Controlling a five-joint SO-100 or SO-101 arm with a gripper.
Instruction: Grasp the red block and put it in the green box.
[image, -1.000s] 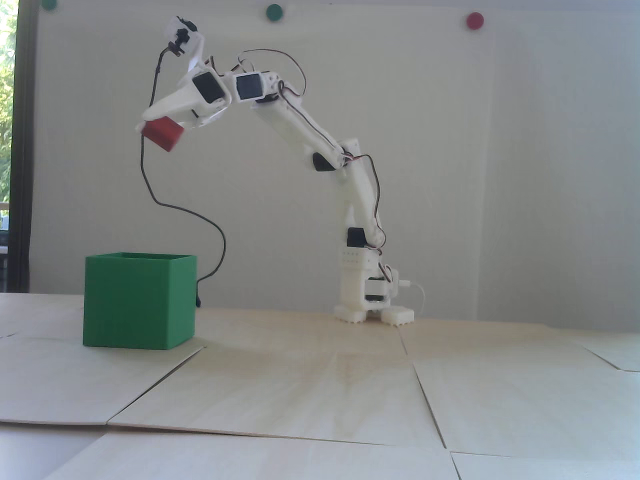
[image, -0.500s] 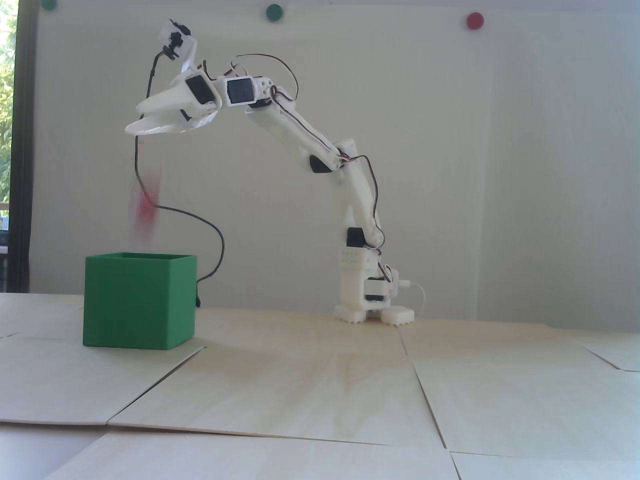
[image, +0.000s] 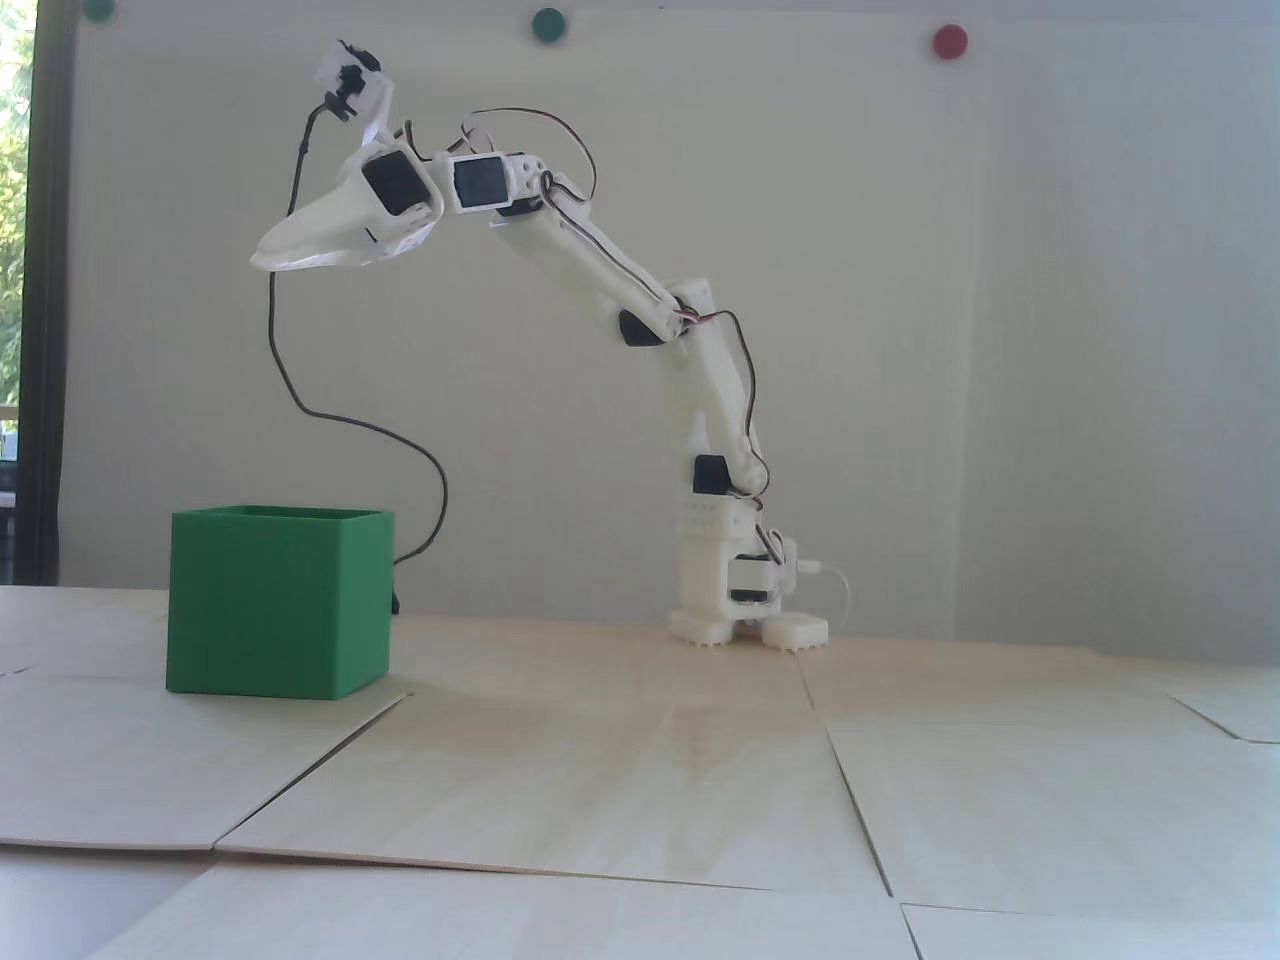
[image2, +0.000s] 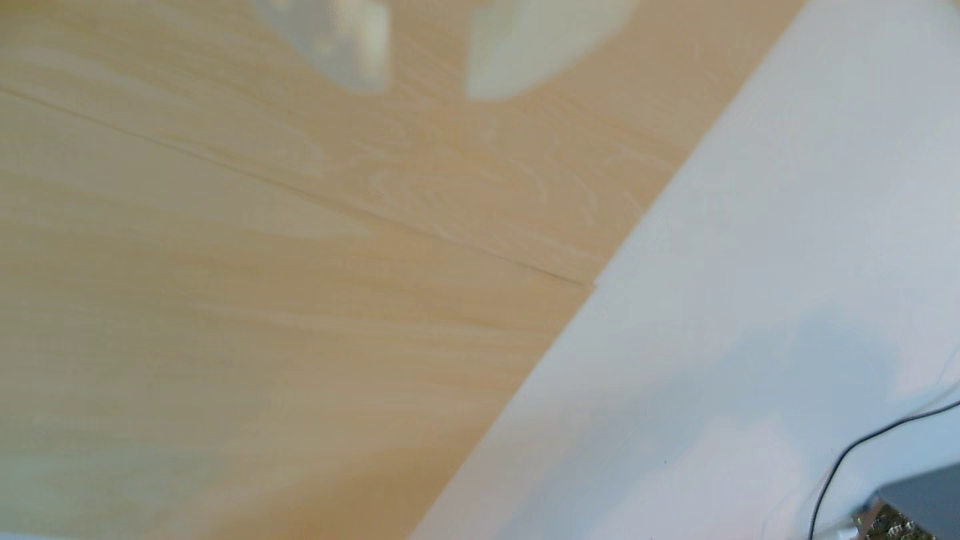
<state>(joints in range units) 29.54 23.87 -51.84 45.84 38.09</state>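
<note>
The gripper (image: 262, 256) is seen in the fixed view at the end of a white arm (image: 600, 270) that is stretched high and out to the left of the picture. It is pointed leftward and slightly down. In that side view the two fingers overlap, so their gap cannot be read there. In the wrist view the two blurred fingertips (image2: 358, 46) are shown at the top edge with a clear gap of bare wood between them, so the gripper (image2: 426, 88) is judged to be parted, and nothing is held in it.

Directly below the fingertips, well apart from them, the green box (image: 278, 610) is set on the pale wooden table (image: 640, 780) with its open top facing up. The red block is not seen in either view. It is judged likely to lie inside the box, hidden by the opaque walls, though this cannot be confirmed, and its long axis cannot be told.

A black cable (image: 380, 430) is hung from the wrist down behind the box. Only this one arm is present. If the block is indeed in the box, the task is judged done, with only a retreat rightward toward the base left.
</note>
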